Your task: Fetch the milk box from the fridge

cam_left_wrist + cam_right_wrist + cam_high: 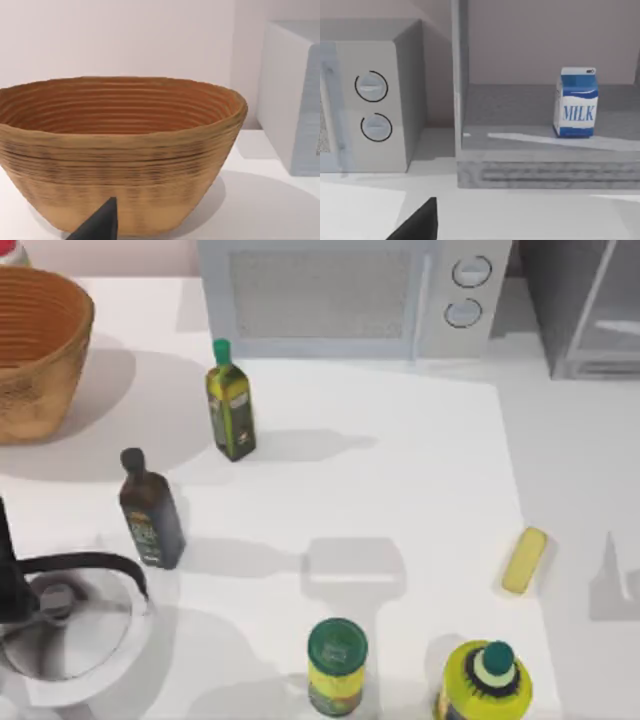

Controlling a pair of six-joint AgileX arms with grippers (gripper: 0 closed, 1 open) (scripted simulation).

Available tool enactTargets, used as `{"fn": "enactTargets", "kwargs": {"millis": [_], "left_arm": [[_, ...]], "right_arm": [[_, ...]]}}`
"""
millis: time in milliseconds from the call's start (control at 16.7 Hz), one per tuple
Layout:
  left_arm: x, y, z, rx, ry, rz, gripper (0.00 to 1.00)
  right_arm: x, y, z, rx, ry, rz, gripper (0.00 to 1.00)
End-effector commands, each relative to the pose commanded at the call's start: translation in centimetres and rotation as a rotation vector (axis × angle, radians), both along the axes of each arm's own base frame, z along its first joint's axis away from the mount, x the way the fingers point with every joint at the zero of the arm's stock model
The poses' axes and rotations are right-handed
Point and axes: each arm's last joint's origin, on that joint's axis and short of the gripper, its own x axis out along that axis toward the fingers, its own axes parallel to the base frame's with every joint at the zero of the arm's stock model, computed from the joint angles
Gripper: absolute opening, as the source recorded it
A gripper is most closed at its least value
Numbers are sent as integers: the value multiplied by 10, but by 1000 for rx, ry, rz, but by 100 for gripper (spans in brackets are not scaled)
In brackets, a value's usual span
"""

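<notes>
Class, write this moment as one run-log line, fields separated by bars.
stage: approach | milk box: upright inside fridge | fridge door: open | right arm: facing fridge | left arm: parked at the table's left, facing basket

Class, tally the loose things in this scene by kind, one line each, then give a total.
Bottles: 4
Baskets: 1
Yellow blocks: 1
Milk boxes: 1
Pots: 1
Total: at least 8

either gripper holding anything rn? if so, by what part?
Nothing held. The milk box stands upright, untouched, inside the open fridge. In the right wrist view it sits well ahead of that arm.
</notes>
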Motion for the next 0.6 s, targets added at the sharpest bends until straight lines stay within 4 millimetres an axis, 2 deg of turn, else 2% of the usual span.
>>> {"fn": "enactTargets", "kwargs": {"millis": [180, 360, 600], "left_arm": [[0, 0, 0, 0, 0, 0, 100], [0, 0, 0, 0, 0, 0, 100], [0, 0, 0, 0, 0, 0, 100]], "right_arm": [[0, 0, 1, 0, -1, 0, 100], [5, -3, 10, -2, -18, 1, 100], [24, -12, 29, -8, -57, -1, 100]]}}
